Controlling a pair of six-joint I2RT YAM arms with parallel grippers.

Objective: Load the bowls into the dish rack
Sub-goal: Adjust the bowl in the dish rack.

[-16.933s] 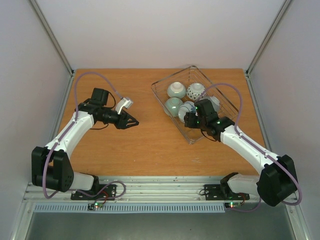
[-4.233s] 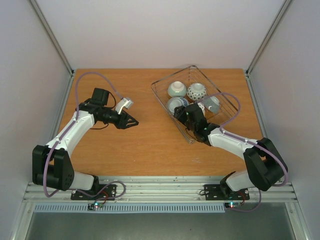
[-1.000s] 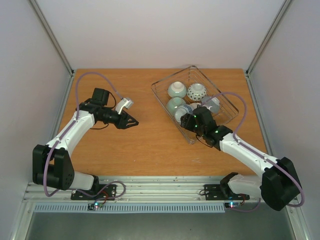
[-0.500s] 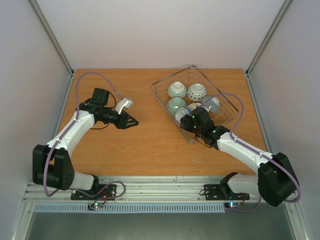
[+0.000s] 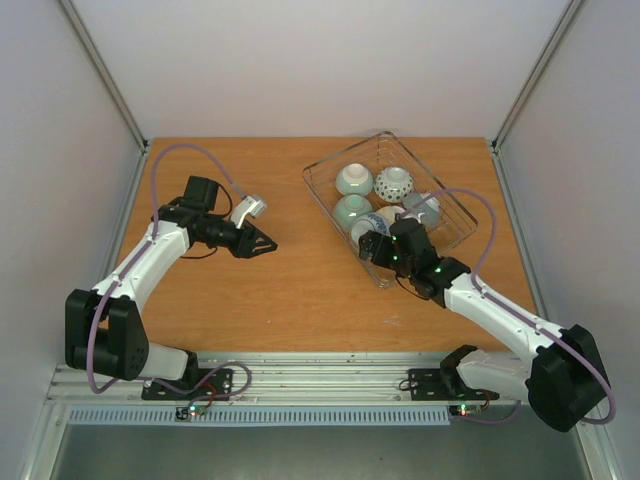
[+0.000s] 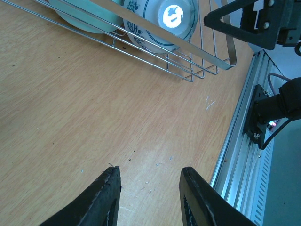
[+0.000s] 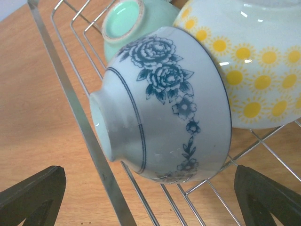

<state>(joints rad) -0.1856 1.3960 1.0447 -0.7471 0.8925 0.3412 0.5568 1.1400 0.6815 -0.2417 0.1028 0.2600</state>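
The wire dish rack (image 5: pixel 345 153) stands at the back right with several bowls in it: two celadon green bowls (image 5: pixel 352 180), a dotted one (image 5: pixel 393 182), a cream-yellow one (image 5: pixel 392 213) and a blue-patterned bowl (image 5: pixel 366 226). My right gripper (image 5: pixel 372 248) is open at the rack's near end, holding nothing. In the right wrist view the blue-flowered bowl (image 7: pixel 164 117) lies on its side on the wires, just beyond my wide-open right gripper (image 7: pixel 148 188), beside the yellow-patterned bowl (image 7: pixel 254 70) and a green bowl (image 7: pixel 134 19). My left gripper (image 5: pixel 268 243) is open and empty over the bare table (image 6: pixel 148 174).
The rack's flat rim bar (image 7: pixel 70 108) runs between the blue bowl and the table. In the left wrist view the rack's near corner (image 6: pixel 188 70) and the right gripper's black body (image 6: pixel 249 23) show. An aluminium rail (image 5: pixel 320 370) runs along the near edge.
My right gripper has drawn back slightly toward the rack's near end and its arm has shifted right. The blue-patterned bowl stays in the rack. The left arm has not moved.
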